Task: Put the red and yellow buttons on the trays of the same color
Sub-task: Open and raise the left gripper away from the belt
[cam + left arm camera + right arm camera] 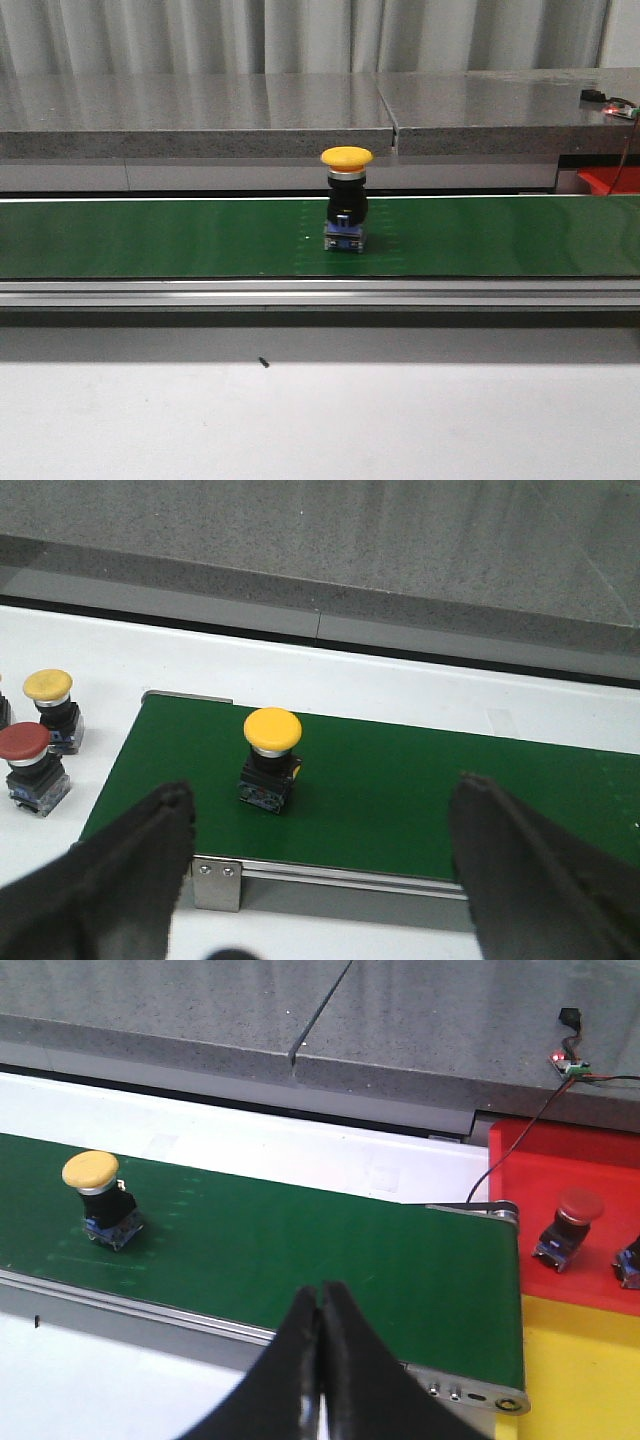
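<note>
Though small and likely light, the upright yellow button [346,200] looks top-heavy; its black body suits gripping. Left gripper [320,860] spread wide, right gripper [320,1305] pressed together.

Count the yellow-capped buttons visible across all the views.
3. Two yellow buttons stand upright on the green belt. Another yellow button sits off the belt's end on the white surface, next to a red button. More may lie out of view.
</note>
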`<action>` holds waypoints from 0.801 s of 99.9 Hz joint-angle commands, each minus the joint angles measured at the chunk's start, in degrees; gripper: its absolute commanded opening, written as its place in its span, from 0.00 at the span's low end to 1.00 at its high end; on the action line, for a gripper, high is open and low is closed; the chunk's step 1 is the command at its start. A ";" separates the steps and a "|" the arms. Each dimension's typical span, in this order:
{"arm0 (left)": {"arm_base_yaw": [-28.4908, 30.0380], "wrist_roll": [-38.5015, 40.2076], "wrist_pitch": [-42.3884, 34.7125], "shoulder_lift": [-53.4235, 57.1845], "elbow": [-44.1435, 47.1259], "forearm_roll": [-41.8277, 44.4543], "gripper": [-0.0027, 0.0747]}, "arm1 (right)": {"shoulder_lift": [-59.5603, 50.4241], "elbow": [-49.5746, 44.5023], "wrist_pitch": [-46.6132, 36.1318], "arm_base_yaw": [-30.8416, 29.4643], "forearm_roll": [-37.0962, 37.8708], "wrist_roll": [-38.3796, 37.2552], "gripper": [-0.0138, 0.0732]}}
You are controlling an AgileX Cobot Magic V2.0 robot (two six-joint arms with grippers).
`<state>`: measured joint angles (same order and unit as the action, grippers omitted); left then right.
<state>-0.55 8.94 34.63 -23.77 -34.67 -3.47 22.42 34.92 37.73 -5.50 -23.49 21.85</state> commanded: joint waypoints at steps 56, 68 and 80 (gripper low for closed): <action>-0.48 -0.06 -2.86 4.85 0.08 -0.58 0.01 | 0.29 1.27 -2.61 0.04 -1.42 0.24 0.21; -0.48 -0.06 -2.86 4.85 0.08 -0.58 0.01 | 0.29 1.27 -2.33 0.04 -1.65 0.24 0.53; -0.48 -0.06 -2.86 4.85 0.08 -0.58 0.01 | 0.29 1.27 -2.88 0.04 -3.65 0.24 0.87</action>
<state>-0.55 8.94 35.80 -18.35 -33.21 -3.47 22.42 34.92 38.72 -5.50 -24.27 21.85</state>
